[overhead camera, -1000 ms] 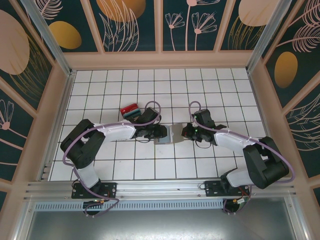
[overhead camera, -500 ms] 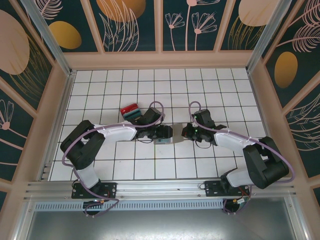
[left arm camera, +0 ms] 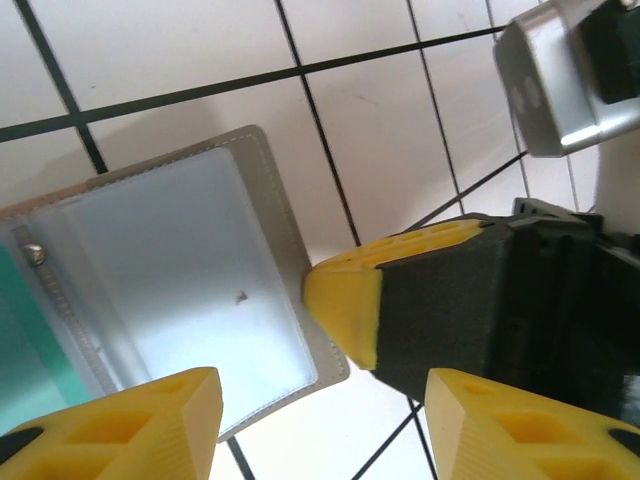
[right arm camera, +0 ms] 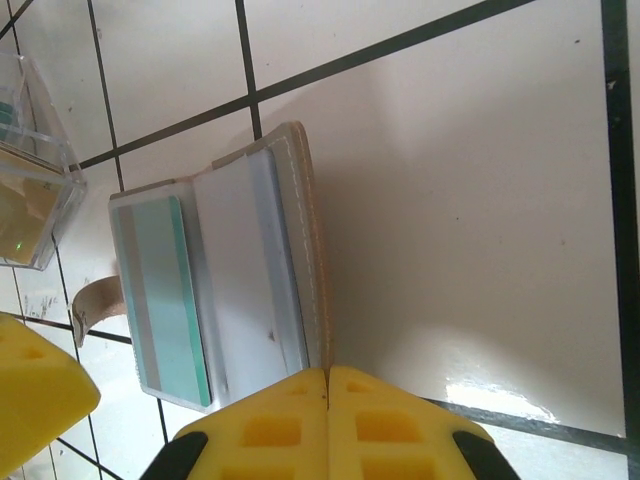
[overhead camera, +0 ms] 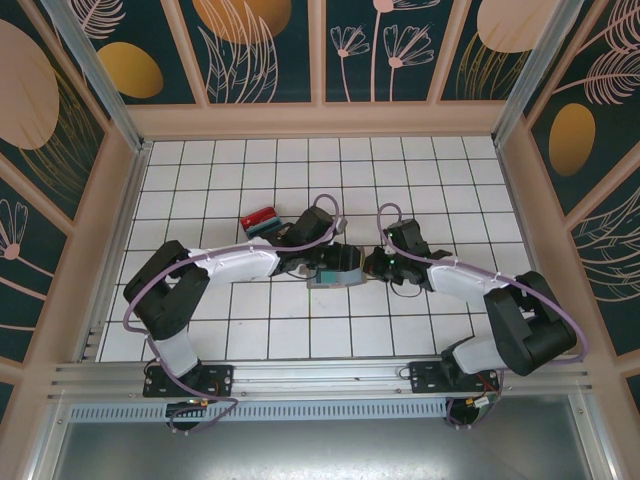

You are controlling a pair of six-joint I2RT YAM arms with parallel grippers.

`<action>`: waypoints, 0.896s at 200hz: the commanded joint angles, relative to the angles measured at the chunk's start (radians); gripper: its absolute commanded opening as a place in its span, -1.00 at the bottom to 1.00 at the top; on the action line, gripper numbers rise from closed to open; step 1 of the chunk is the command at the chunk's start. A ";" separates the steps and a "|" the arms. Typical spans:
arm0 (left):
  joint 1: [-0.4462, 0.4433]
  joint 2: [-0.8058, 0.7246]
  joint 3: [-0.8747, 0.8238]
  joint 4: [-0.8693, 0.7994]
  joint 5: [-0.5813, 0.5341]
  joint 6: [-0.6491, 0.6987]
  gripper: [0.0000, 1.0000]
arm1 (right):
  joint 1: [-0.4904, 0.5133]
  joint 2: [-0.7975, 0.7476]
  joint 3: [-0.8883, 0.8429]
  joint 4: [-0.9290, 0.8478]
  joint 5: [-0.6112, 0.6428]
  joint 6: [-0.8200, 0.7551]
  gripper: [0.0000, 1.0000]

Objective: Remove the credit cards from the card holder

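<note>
Danger here: if the left gripper (left arm camera: 315, 425) nips the clear sleeve instead of the teal card (right arm camera: 175, 300), the whole card holder (right arm camera: 255, 270) could drag free. The left jaws are half open and empty, with the card just outside them. The right gripper (right arm camera: 327, 420) is pinched tight on the holder's edge.

Left gripper (left arm camera: 318, 405) parted, right gripper (right arm camera: 327, 385) closed

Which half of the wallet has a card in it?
The half by the little strap: a teal card sits in it. The other half of the wallet, whose edge the right claw pinches, looks empty.
</note>
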 commanded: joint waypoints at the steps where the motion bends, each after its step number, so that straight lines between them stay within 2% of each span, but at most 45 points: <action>1: 0.002 -0.021 -0.008 -0.059 -0.082 0.031 0.10 | -0.010 0.011 0.007 -0.004 0.018 -0.001 -1.00; 10: 0.008 -0.032 -0.021 -0.079 -0.109 0.033 0.07 | -0.016 0.009 0.014 -0.014 0.022 -0.009 -0.92; 38: 0.045 -0.092 -0.080 -0.114 -0.177 0.033 -0.17 | -0.028 0.001 0.046 -0.052 0.039 -0.041 -0.41; 72: 0.096 -0.122 -0.153 -0.128 -0.200 0.030 -0.40 | -0.028 -0.005 0.104 -0.097 0.080 -0.068 -0.30; 112: 0.098 -0.100 -0.160 -0.126 -0.197 0.031 -0.63 | 0.014 -0.005 0.167 -0.130 0.146 -0.082 -0.32; 179: 0.099 -0.058 -0.128 -0.104 -0.167 0.042 -0.76 | 0.100 0.131 0.237 -0.031 -0.021 -0.048 -0.56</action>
